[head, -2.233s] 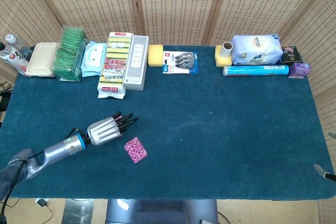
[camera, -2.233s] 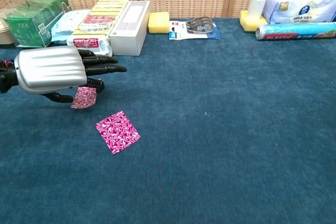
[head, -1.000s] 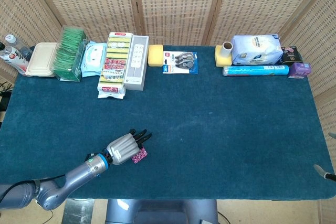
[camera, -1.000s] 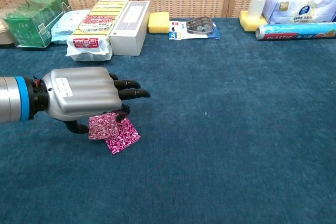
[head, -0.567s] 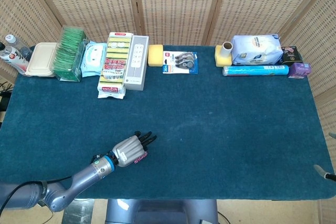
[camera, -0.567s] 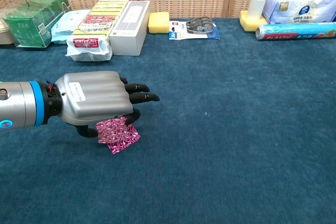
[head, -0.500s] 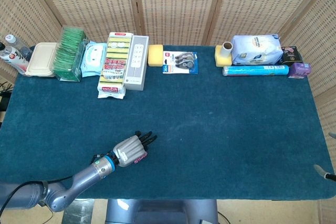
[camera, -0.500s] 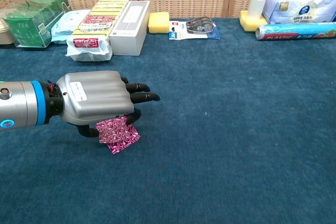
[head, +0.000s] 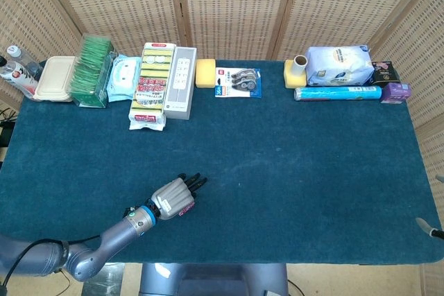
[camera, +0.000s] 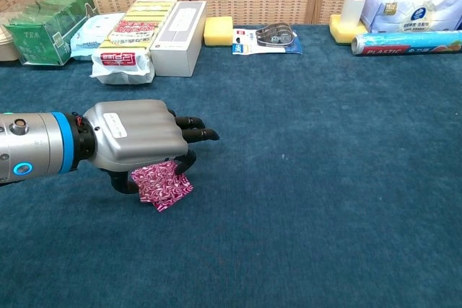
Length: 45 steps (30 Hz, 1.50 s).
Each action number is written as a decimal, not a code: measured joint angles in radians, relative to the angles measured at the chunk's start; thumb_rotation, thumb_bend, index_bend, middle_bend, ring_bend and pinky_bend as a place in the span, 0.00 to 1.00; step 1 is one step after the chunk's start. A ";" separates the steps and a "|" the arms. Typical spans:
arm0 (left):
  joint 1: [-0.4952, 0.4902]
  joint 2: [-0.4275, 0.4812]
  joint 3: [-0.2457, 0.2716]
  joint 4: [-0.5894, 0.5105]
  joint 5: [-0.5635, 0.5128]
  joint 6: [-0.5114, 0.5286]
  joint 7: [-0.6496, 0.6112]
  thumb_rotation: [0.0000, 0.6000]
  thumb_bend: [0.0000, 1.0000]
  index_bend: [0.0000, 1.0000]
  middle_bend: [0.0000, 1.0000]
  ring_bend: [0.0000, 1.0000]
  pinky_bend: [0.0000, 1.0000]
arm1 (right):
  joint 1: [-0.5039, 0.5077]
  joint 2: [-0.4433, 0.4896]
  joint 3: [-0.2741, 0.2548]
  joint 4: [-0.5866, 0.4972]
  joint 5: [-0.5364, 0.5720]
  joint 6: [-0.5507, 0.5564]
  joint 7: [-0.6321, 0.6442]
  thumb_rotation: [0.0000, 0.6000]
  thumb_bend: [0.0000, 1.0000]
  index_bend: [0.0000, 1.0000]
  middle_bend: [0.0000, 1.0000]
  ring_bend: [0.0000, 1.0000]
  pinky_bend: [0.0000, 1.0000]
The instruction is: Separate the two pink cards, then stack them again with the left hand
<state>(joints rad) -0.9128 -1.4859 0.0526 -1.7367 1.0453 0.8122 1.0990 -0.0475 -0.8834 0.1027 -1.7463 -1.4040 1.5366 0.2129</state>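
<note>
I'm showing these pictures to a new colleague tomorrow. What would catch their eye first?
Most striking is the silver left hand low over the near-left part of the blue table, covering the pink cards, whose patterned edges peek out beneath it. Next comes the row of goods along the far edge, from the green tea box on the left to the plastic wrap roll on the right.

The dark blue felt table (head: 291,164) lay wide open; boxes and packets only crowded the far edge.
</note>
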 measured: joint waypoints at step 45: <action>-0.148 -0.012 0.068 -0.100 -0.252 0.175 0.090 1.00 0.16 0.25 0.00 0.00 0.29 | -0.002 0.002 0.002 0.001 0.005 0.001 0.008 1.00 0.00 0.20 0.02 0.00 0.00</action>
<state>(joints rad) -1.0609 -1.4974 0.1207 -1.8368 0.7937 0.9871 1.1888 -0.0495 -0.8814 0.1045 -1.7451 -1.3991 1.5380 0.2207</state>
